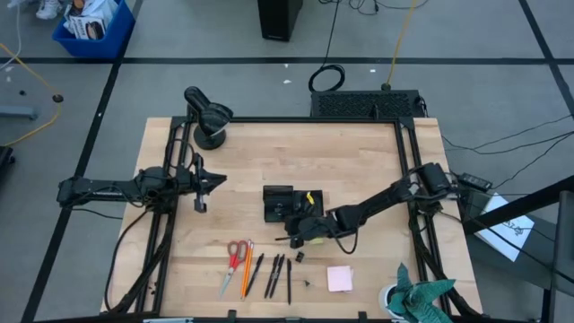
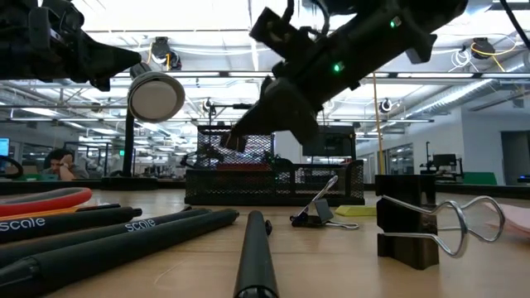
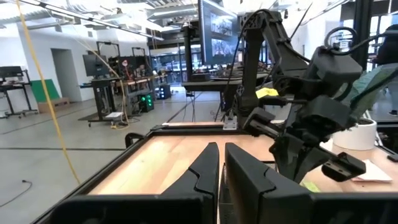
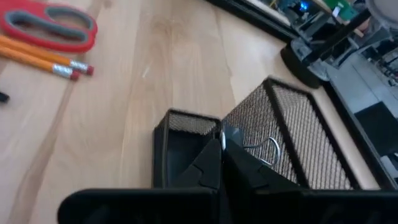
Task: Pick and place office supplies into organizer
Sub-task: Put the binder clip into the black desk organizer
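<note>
along the near edge of the wooden worktop (image 1: 359, 179) the supplies lie in a loose row: the red-handled scissors (image 1: 235, 255) toward the left, the orange pencils (image 1: 246, 267) just beside them, then four thin black pens (image 1: 273, 274) fanned out. right of the pens a tiny black clip (image 1: 310, 283) sits alone, and the pink sticky-note pad (image 1: 340, 278) lies nearer the near right corner, where a teal-green cloth (image 1: 421, 296) is bunched at the edge. another small black clip (image 1: 300, 256) lies a little farther in, between the pens and the organizer.

at the worktop's middle stands the black mesh organizer (image 1: 280, 203), with a small yellow piece (image 1: 311, 197) at its right side. the right gripper (image 1: 296, 226) hangs over the organizer's near side, its jaws pressed together. in the right wrist view a silver wire loop of a binder clip (image 4: 264, 149) shows just past the fingertips, over the mesh tray; whether the jaws pinch it i cannot tell.

the left gripper (image 1: 218, 178) waits above the left part of the worktop, well apart from the organizer, its fingers nearly together with only a narrow slit between them and nothing in them.

near the far left corner sits a round black dome-shaped device (image 1: 209, 121).
</note>
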Robot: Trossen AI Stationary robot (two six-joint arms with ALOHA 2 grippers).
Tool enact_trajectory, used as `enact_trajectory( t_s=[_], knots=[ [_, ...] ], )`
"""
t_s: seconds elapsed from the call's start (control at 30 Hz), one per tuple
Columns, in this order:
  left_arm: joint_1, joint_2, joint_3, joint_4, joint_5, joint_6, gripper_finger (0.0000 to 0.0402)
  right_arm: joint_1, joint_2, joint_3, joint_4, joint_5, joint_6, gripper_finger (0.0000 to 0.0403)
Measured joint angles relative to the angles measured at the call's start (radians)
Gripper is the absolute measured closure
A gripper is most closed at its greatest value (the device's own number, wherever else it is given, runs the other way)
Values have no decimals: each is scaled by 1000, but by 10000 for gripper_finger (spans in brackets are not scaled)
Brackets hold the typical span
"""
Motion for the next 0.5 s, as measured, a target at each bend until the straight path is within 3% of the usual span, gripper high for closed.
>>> enact_trajectory(
  t_s=[0.5],
  knots=[
    [0,0,0,0,-16,-1,366,-20,26,0,-37,-27,49,403]
  ],
)
